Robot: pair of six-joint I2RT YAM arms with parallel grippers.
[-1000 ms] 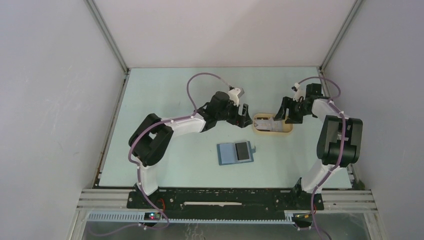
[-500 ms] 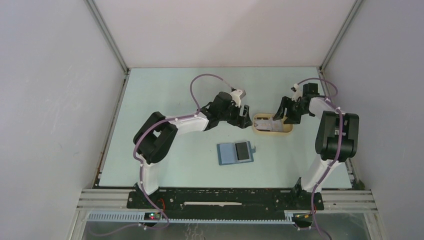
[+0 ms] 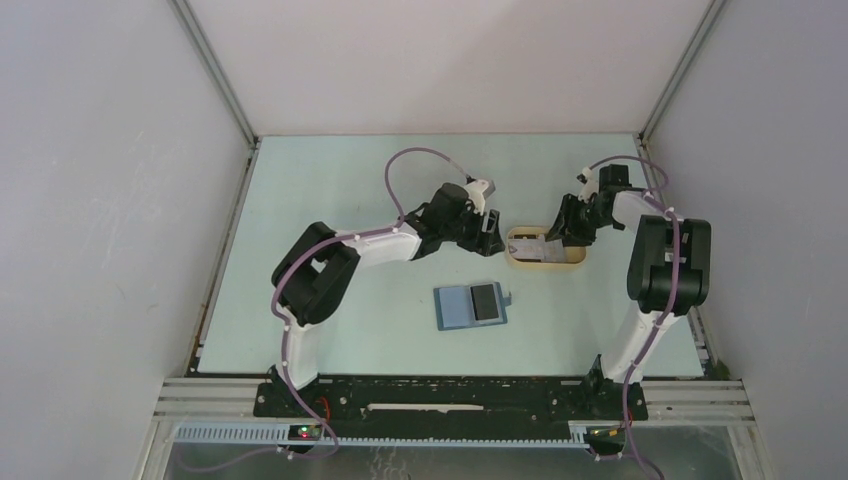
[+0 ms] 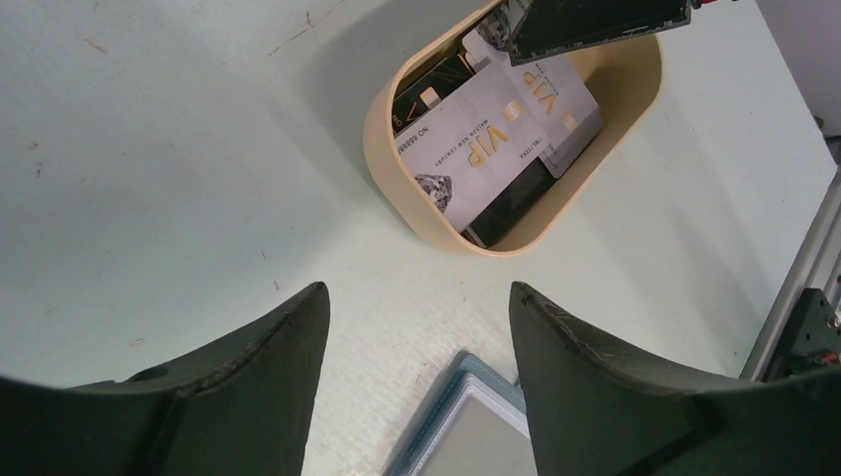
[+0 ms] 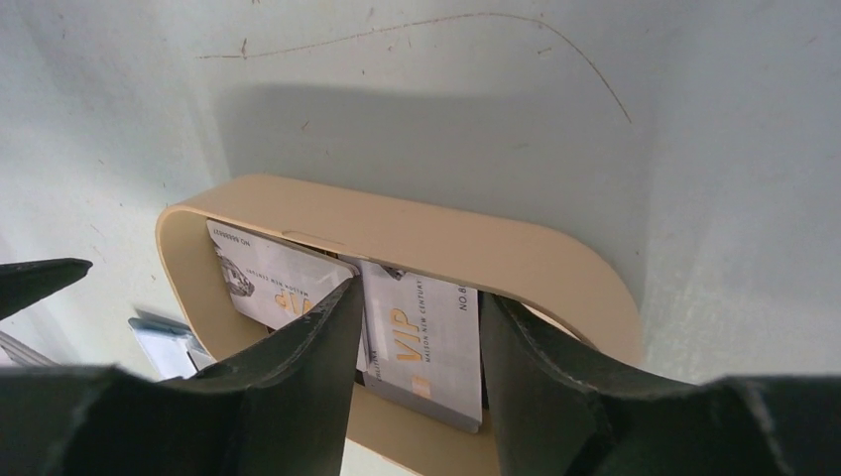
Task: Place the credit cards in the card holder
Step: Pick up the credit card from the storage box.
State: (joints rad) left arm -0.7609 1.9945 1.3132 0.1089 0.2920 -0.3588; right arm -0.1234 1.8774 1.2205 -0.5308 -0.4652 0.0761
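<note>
Cards (image 4: 496, 124) read VIP | left pincer (image 4: 417, 295) open, empty | right pincer (image 5: 420, 297) astride one, grip unclear

The whitish-grey thin rectangular credit cards (image 4: 496, 119) lying in the beige oval plastic tray (image 4: 382, 149) carry large gold letters "VIP". Beside these runs small print, "MAISON NEW CENTURY". Along one long edge stands "NO" followed by a row of eights, whose end cannot be read. Nothing else is legible.

tray (image 4: 379, 134): beige oval, on table | table (image 3: 350, 200): pale green, scratched | walls (image 3: 100, 200): white
</note>
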